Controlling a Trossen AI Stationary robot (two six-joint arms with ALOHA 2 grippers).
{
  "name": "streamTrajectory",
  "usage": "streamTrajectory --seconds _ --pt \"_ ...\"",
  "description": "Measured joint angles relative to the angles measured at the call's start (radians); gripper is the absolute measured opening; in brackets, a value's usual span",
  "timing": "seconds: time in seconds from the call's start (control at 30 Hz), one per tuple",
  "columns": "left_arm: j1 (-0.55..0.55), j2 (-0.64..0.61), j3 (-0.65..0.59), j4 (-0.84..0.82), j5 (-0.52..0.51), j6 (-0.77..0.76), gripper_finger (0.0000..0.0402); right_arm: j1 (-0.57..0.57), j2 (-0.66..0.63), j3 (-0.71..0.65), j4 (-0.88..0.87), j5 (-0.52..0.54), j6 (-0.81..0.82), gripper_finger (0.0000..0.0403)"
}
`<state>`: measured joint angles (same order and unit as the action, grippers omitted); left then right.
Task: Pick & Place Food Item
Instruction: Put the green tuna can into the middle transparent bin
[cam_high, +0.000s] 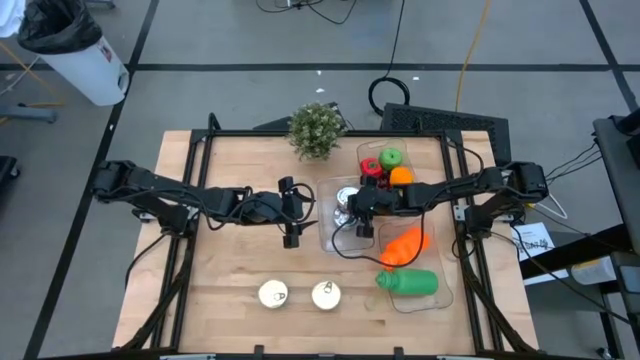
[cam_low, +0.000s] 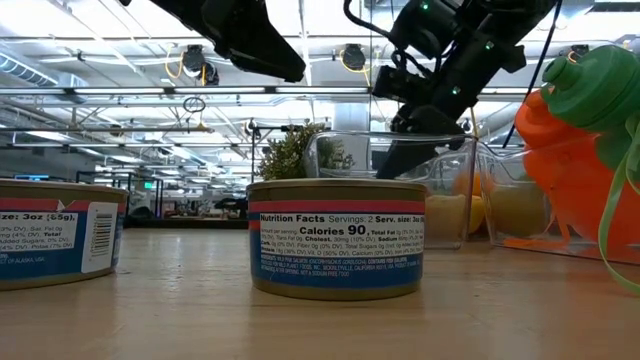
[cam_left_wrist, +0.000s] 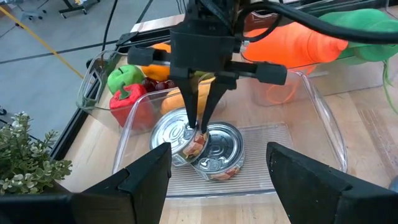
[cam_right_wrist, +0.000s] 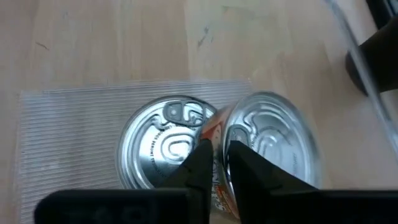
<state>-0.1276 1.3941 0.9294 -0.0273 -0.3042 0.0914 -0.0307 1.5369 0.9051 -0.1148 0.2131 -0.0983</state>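
Right gripper (cam_left_wrist: 200, 124) at the cans in the clear tray (cam_left_wrist: 323, 118)
Its jaws stood nearly shut, pinching the tilted can (cam_left_wrist: 180, 134)'s rim beside the flat can (cam_left_wrist: 221, 149).

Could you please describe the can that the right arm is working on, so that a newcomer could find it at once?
Look at the clear tray in the middle of the table, next to the tubs of toy fruit. Two cans lie in it, touching. The one meant is the tilted can, leaning on its flat neighbour, with the right tool pinching its raised rim.
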Motion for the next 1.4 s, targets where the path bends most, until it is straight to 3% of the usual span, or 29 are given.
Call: streamTrajectory --seconds 0.4,1.1,1.4 --pt "0.000 0.000 0.000 0.000 0.000 0.000 0.0269 0.000 -0.003 0.001 -0.041 -0.005 -0.046 0.0006" --pt "0.000 0.000 0.000 -0.001 -0.001 0.001 0.0269 0.118 -0.011 0.001 -0.041 -0.060 -0.097 0.0001" --pt "0.001 0.000 0.000 -0.005 -0.002 0.001 0.0269 0.173 -0.072 -0.001 -0.091 -0.065 -0.108 0.0000"
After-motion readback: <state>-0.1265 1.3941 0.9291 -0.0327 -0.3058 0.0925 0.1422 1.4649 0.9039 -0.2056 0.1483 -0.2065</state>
